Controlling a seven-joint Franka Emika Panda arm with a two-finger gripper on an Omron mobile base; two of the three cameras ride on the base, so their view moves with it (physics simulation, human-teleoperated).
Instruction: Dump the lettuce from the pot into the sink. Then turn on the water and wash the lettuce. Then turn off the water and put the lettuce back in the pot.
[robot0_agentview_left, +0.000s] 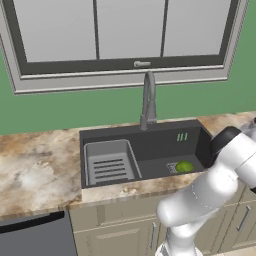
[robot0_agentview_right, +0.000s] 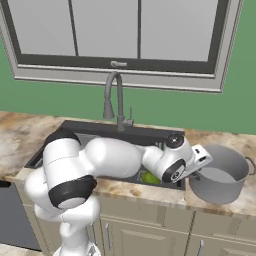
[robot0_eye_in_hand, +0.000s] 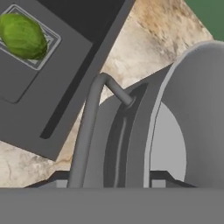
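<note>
My gripper (robot0_eye_in_hand: 109, 186) sits at the pot (robot0_agentview_right: 220, 172) on the counter (robot0_agentview_right: 15, 135) just right of the sink (robot0_agentview_left: 150, 145), its tips on either side of the pot's looped handle (robot0_eye_in_hand: 89, 127), but I cannot tell whether they are clamped on it. The lettuce (robot0_agentview_left: 184, 166) lies in the sink on the drain grate (robot0_eye_in_hand: 48, 46), at the end nearest the pot. The pot stands upright beside the sink.
</note>
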